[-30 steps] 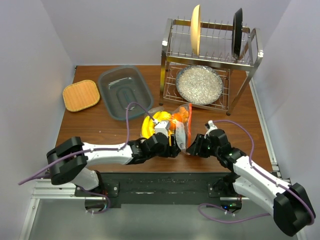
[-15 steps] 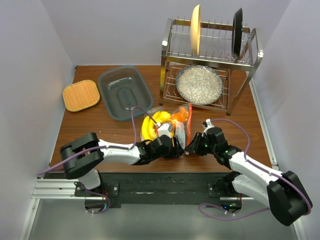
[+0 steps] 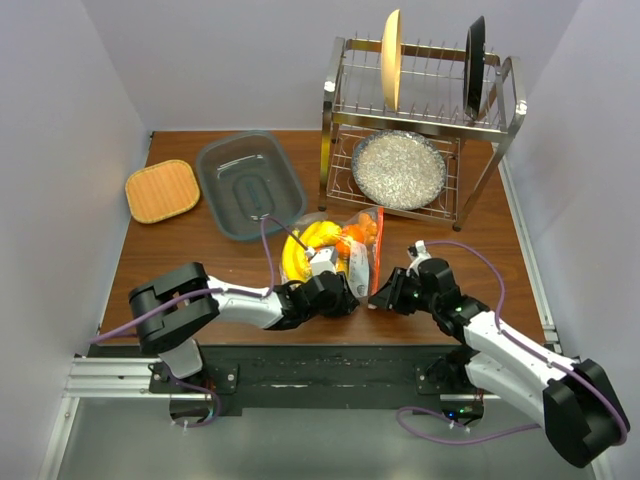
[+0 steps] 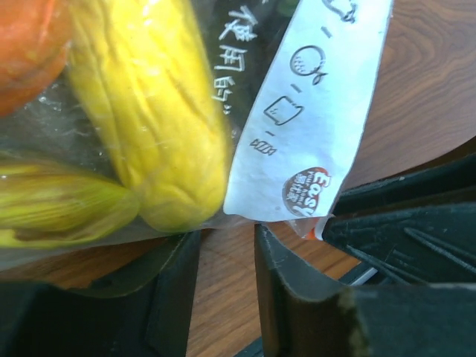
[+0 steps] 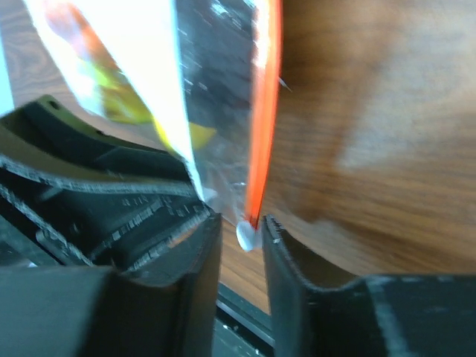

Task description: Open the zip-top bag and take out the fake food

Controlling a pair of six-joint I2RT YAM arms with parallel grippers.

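Swung inward since before: left elbow [image 3: 165,303]. Clear crinkly zip-top bag [image 3: 362,250] of plastic fake food [image 3: 300,250] on brown wooden surface [image 3: 180,250], orange-red zip strip's end between open right fingers [image 5: 186,282]; left fingers' [image 4: 171,297] grip: cannot tell. Part slowly.

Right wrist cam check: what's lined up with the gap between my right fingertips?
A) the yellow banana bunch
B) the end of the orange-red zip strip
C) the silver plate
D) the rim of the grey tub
B: in the right wrist view, the orange-red zip strip of the zip-top bag runs down and ends at the fingertip gap of the right gripper.
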